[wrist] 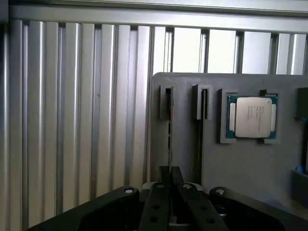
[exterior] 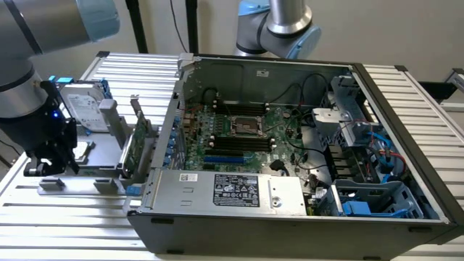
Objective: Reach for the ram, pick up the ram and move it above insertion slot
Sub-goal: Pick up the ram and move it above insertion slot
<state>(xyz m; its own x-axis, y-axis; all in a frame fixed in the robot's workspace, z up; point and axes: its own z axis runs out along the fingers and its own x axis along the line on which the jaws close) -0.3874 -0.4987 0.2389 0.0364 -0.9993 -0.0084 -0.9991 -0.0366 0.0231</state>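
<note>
Gripper (wrist: 169,185), jaws pinched nearly shut on the thin edge of the ram (wrist: 169,127), which stands on edge in a grooved grey holder (wrist: 240,168). The pick-up step appears to be in hand, with the ram not yet lifted. Freeing it looks to call for a straight pull along the grooves. The motherboard slots (exterior: 243,142) lie well apart, inside the open case (exterior: 290,228).

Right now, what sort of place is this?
Probably a robotics lab bench for computer assembly: an open desktop computer case sits on a slatted aluminium table, beside a grey fixture holding a CPU.
</note>
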